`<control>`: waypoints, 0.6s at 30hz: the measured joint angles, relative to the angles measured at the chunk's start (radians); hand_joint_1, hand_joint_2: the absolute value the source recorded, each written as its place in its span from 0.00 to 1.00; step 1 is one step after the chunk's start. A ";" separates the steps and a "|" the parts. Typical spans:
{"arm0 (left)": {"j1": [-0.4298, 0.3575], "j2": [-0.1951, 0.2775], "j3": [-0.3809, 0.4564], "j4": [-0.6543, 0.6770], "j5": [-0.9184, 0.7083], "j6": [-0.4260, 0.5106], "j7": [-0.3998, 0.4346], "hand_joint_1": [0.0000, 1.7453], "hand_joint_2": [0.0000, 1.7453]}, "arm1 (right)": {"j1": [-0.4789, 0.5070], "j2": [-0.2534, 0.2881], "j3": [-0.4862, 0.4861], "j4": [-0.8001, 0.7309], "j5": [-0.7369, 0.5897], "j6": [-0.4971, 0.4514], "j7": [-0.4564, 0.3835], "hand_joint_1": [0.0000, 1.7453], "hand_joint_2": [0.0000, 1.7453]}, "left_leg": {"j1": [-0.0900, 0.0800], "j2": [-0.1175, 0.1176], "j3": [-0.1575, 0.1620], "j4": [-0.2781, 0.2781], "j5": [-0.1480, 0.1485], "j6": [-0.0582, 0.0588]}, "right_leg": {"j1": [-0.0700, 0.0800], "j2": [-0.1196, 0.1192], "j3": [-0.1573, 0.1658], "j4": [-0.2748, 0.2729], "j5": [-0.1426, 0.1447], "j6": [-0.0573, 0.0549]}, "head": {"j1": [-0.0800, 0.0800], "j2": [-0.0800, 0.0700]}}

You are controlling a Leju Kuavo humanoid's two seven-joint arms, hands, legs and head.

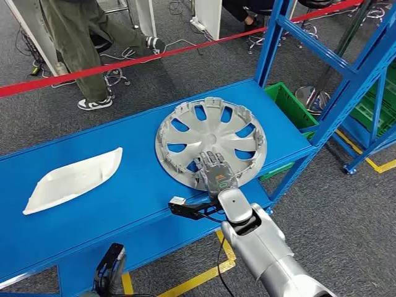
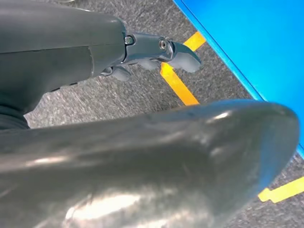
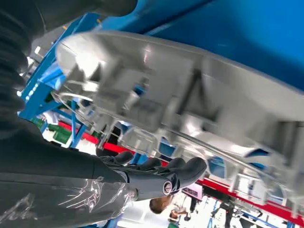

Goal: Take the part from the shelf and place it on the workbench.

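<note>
A silver hubcap [image 1: 211, 142] lies inner side up on the blue shelf board [image 1: 135, 185], toward its right end. My right hand [image 1: 214, 172] reaches over the hubcap's near rim, fingers stretched out toward the hub. In the right wrist view the fingers [image 3: 168, 175] are straight, a gap shows between them and the ribbed hubcap [image 3: 186, 99], and nothing is pinched. My left hand [image 1: 109, 269] hangs low beside the shelf's front edge. Its fingers [image 2: 157, 47] are extended above the grey floor and hold nothing.
A white curved panel [image 1: 72, 181] lies on the board's left part. Blue rack posts [image 1: 345, 86] and a green crate [image 1: 289, 105] stand at the right. A person's legs [image 1: 84, 49] stand behind red tape [image 1: 140, 60]. Yellow floor lines [image 1: 219, 266] run below the shelf.
</note>
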 joint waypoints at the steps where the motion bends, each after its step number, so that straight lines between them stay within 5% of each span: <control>1: 0.000 0.000 0.000 0.000 0.000 0.000 0.000 0.00 0.00 | 0.000 0.000 0.000 0.000 0.000 0.000 0.000 0.00 1.00 | 0.000 0.000 0.000 0.000 0.000 0.000 | 0.000 0.000 0.001 -0.002 0.000 0.000 | 0.000 0.000; 5: -0.001 0.000 0.000 0.000 0.000 0.000 0.000 0.00 0.00 | 0.000 0.000 0.000 0.000 0.000 0.000 0.000 0.00 1.00 | -0.004 0.000 0.001 0.000 -0.003 0.009 | -0.002 -0.001 0.005 -0.010 0.001 0.001 | 0.000 0.000; 10: -0.001 0.001 0.001 0.000 0.000 0.000 0.000 0.00 0.00 | -0.001 0.000 0.000 0.000 0.000 0.000 0.000 0.00 1.00 | -0.008 0.000 0.001 0.000 -0.002 0.014 | -0.008 -0.002 0.004 -0.012 0.002 0.023 | -0.001 0.000; 16: -0.003 0.001 0.001 0.000 -0.002 0.000 0.002 0.00 0.00 | -0.007 0.000 -0.005 0.009 0.000 0.029 0.024 0.01 1.00 | -0.006 0.000 0.001 0.000 0.002 0.013 | -0.006 -0.002 0.002 -0.007 0.003 0.025 | -0.001 0.000; 17: -0.004 0.001 0.001 0.000 -0.003 0.000 0.003 0.00 0.00 | -0.010 0.000 -0.006 0.016 0.000 0.033 0.030 0.14 1.00 | -0.006 0.000 0.001 0.000 0.002 0.012 | -0.006 -0.002 0.001 -0.007 0.003 0.025 | -0.001 0.000; 18: -0.005 0.001 0.002 0.001 -0.004 0.000 0.005 0.00 0.00 | -0.014 0.000 -0.008 0.025 0.000 0.035 0.033 0.39 1.00 | -0.006 0.000 0.001 -0.001 0.003 0.011 | -0.005 -0.002 0.001 -0.006 0.003 0.025 | -0.001 0.000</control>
